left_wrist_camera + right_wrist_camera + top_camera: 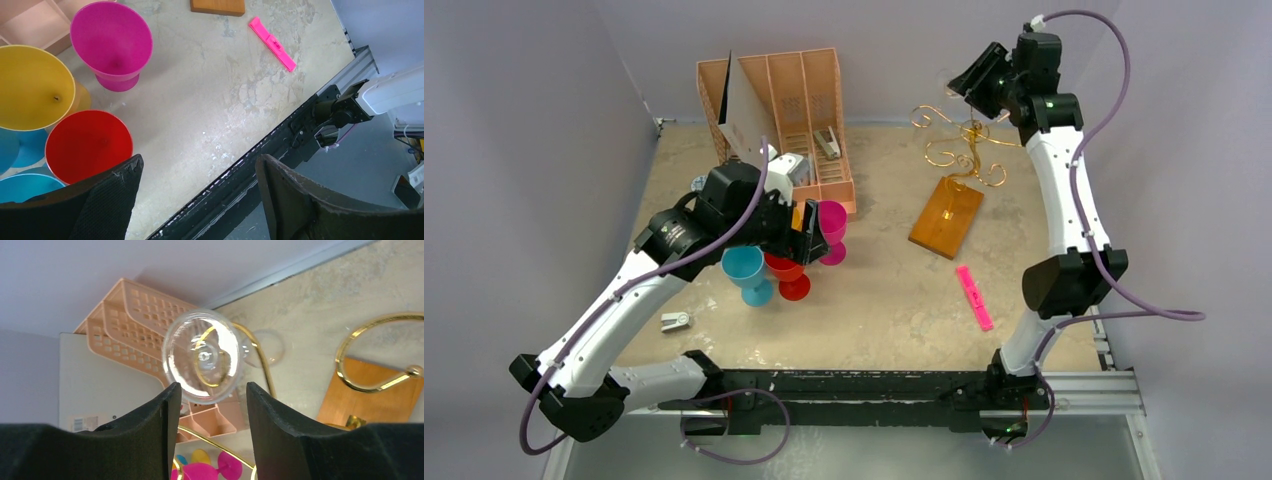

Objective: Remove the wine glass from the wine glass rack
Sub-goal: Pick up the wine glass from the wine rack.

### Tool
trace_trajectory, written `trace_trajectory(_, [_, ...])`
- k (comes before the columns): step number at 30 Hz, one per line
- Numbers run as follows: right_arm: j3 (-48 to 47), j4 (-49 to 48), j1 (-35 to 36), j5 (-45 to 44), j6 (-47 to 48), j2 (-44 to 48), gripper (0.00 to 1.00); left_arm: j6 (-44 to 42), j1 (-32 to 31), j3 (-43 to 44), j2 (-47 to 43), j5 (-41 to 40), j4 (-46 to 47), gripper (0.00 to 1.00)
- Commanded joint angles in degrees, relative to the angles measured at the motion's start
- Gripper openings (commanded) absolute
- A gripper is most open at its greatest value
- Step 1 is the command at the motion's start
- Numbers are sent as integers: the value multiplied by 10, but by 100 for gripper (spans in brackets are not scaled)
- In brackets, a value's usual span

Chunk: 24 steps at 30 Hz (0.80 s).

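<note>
The wine glass rack has curly gold wire arms [964,150] on an orange-brown wooden base [946,217]; the base [370,400] and a wire loop [370,322] also show in the right wrist view. A clear wine glass [205,357] hangs at the rack's top and shows faintly from above [946,78]. My right gripper [212,390] is raised to it. Its jaws are partly apart and flank the glass's near edge, with a small gap on the right side. My left gripper [199,165] is open and empty above the coloured cups.
A pink-tan slotted file organiser [794,110] stands at the back left. Magenta [832,228], red [789,278], blue [746,270] and yellow [30,87] plastic goblets cluster under the left arm. A pink marker [973,297] lies front right. A small white clip [675,321] lies front left.
</note>
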State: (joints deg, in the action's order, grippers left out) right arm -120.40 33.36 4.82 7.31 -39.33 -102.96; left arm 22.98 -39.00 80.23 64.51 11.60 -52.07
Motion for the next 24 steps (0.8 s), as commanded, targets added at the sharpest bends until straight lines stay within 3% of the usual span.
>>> trace_trajectory(1, [29,-3,-2,-35,-18,36,54,-5,2,26,1,-13,0,82])
trace_trajectory(11, [45,-31,-2,-43,-24,42,55,-4,1,26,-1,-8,1,84])
trace_trajectory(15, [80,-103,-2,-58,-46,36,53,-1,2,29,-8,-8,0,84])
trace_trajectory(19, [48,-95,-2,-51,-54,7,51,1,1,30,-11,-12,-4,84])
trace_trajectory(24, [48,-105,-2,-51,-58,1,40,4,2,28,-12,-12,-5,84])
